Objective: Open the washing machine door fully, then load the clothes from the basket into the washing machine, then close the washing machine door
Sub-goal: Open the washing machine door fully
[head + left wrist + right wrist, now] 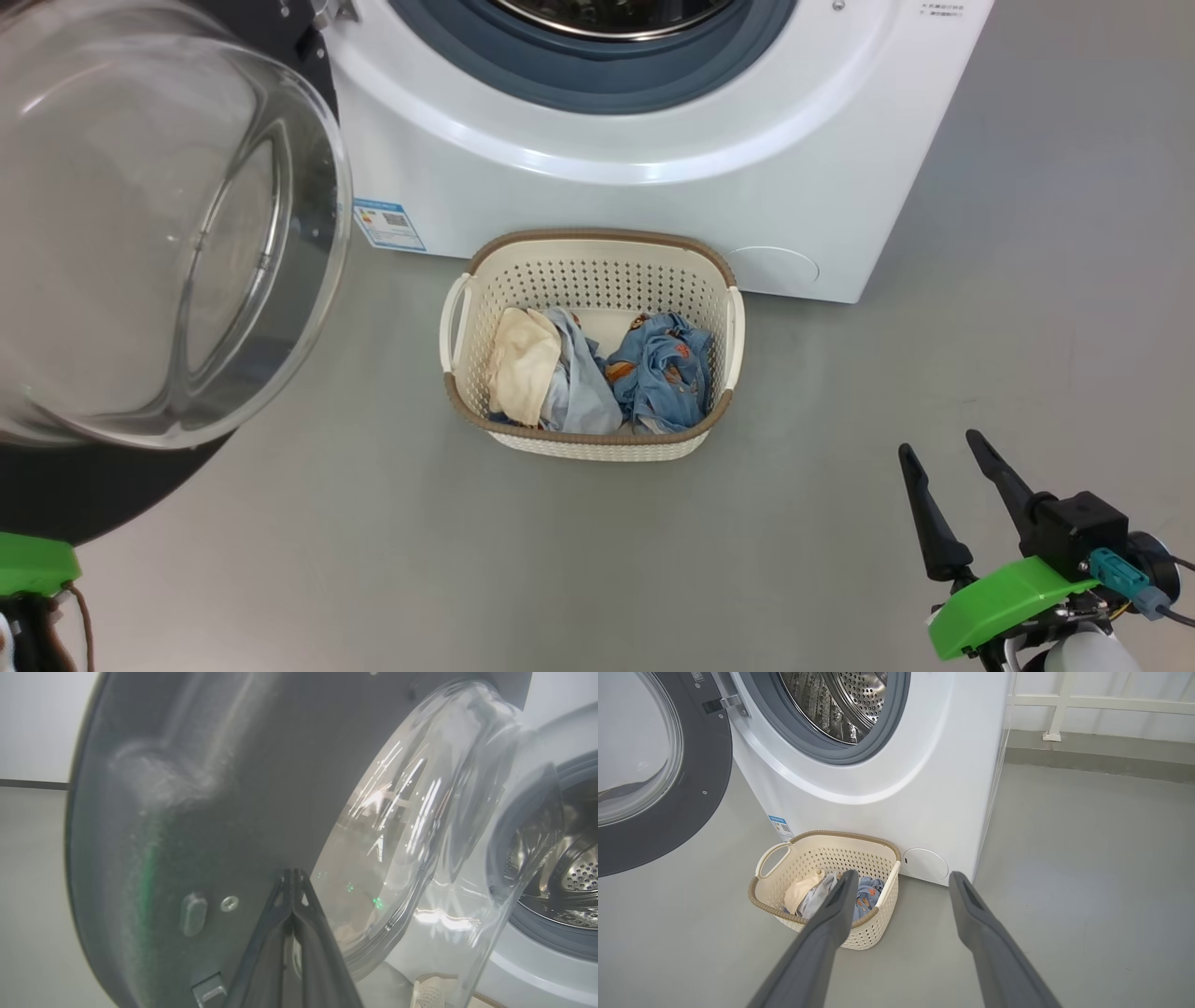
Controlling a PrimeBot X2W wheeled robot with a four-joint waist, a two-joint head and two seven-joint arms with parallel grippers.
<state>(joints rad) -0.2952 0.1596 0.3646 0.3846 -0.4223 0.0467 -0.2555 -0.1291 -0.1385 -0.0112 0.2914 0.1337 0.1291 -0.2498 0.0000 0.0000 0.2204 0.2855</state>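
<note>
The washing machine door (159,233) stands swung open at the left, its glass bowl bulging toward me. My left gripper (293,875) is shut, with its tips close against the door's dark inner face (210,788); I cannot tell if they touch. The white washing machine (653,187) shows its grey-blue gasket (597,84) and steel drum (840,700). The cream basket (597,247) sits on the floor before it and holds the clothes: a cream-beige piece (523,364), a pale blue one (583,378) and blue fabric with orange print (663,369). My right gripper (938,446) hangs open and empty, right of the basket and nearer me.
A blue label sticker (388,224) and a round service flap (773,268) mark the machine's lower front. Bare grey floor (1027,327) spreads to the right of the machine and basket. A white railing (1064,714) runs along the far wall.
</note>
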